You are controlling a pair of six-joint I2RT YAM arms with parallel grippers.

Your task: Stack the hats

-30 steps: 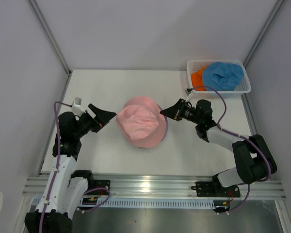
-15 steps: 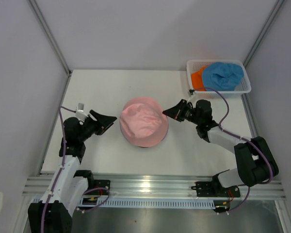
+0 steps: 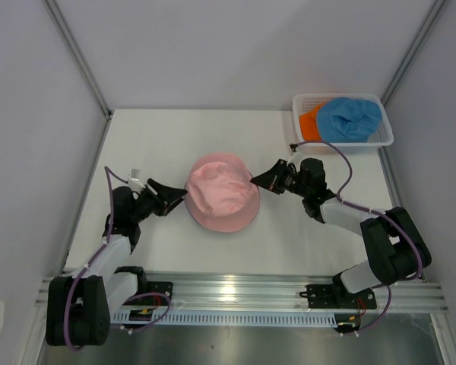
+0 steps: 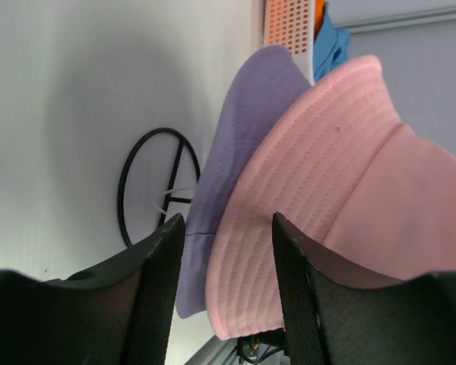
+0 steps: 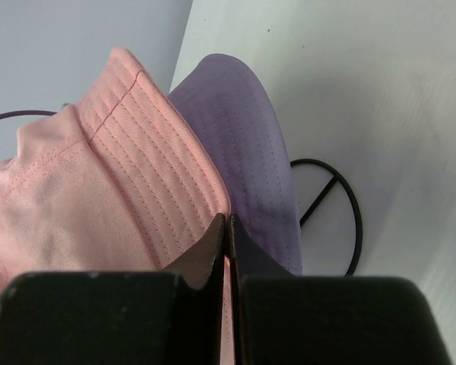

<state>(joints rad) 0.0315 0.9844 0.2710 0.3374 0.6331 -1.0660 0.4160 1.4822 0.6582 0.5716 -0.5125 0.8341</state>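
Pale walls close in a white table [image 3: 137, 144]. At its middle the pink hat [image 3: 220, 190] sits on top of the lavender hat [image 4: 247, 129], whose brim shows below the pink one in both wrist views. A black wire stand [image 4: 171, 199] is under the pair, its ring resting on the table.

The left gripper [image 3: 181, 202] is low at the pink hat's left side with its jaws apart. Through the gap the wrist view shows both brims, neither of them gripped.

The right gripper [image 3: 254, 181] is at the hat's right side, its fingers pressed together on the edge of the pink brim (only a thin pink sliver shows between them).

At the table's far right corner, a white mesh basket [image 3: 384, 135] holds the blue hat [image 3: 349, 118], which lies partly over the orange hat [image 3: 310, 123].
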